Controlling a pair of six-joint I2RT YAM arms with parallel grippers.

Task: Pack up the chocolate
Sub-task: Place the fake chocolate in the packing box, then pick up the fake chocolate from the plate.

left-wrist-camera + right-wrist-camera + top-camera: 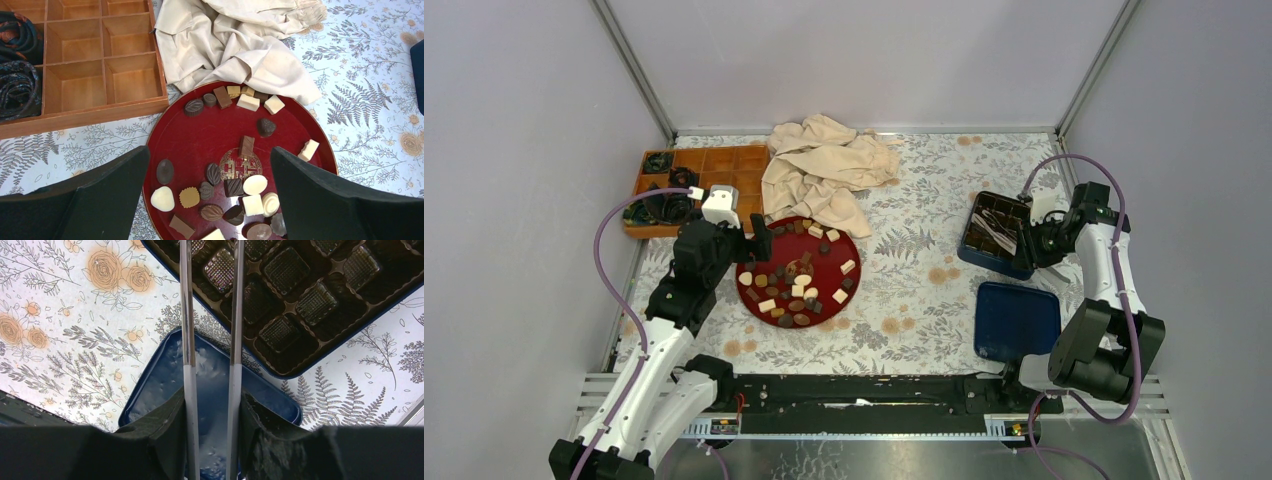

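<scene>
My left gripper [208,150] is spread wide and grips nothing. It hangs at the far left rim of the red plate [200,125]. The chocolate [255,184] lies loose on that plate in dark, light brown and cream pieces. Most of it is bunched on the near part, with a short row at the plate's far rim and one cream block by its right rim. The plate sits left of the desk's middle. A beige cloth [240,45] lies toward the far edge, and its fold laps onto the plate's far rim. A wooden tray [100,75] of square compartments fills the far left corner, just beside the plate, with dark cords [20,85] in its left cells.

My right gripper [212,395] is pressed onto metal tongs [187,315], one blade against each finger. The blades stand apart and parallel, and they run out over the brown moulded insert of a blue box [300,300] by the right edge. A blue lid [160,390] lies flat under this gripper, just beside the box on its near side
</scene>
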